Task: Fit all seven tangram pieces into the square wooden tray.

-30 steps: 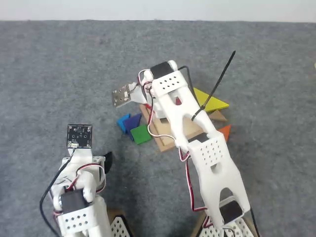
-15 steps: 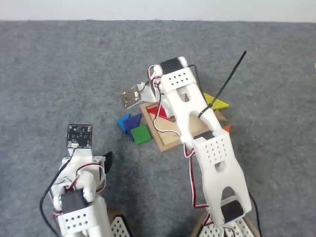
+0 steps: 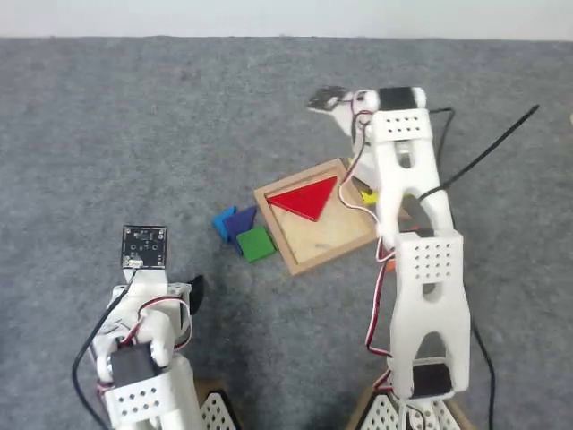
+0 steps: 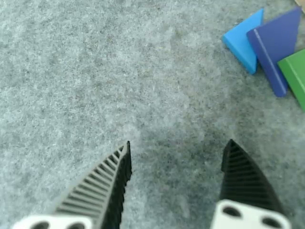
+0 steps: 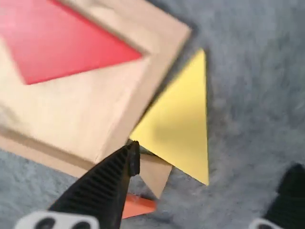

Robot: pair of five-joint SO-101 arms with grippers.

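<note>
A grey carpeted surface (image 3: 107,116) ran back to a pale wall strip (image 3: 286,18). The right arm (image 3: 430,296) stretched out along the tray's right side, and its pincer (image 5: 214,157) hung released and empty over the yellow triangle (image 5: 183,124), one fingertip beside the tray's edge. The left arm (image 3: 143,349) sat folded near its base, well apart from the pieces. Its pincer (image 4: 179,143) was likewise spread wide above bare carpet, gripping nothing.

The square wooden tray (image 3: 295,260) lay at an angle mid-surface, holding the red triangle (image 3: 306,197) toward its far corner. The yellow triangle lay outside, touching the tray's rim. On the tray's other side huddled three pieces on the carpet — a dark blue piece (image 4: 276,43), a light blue piece (image 4: 245,38) and a green square (image 3: 256,243). A small tan piece (image 5: 155,174) and an orange piece (image 5: 138,206) lay by the yellow triangle.
</note>
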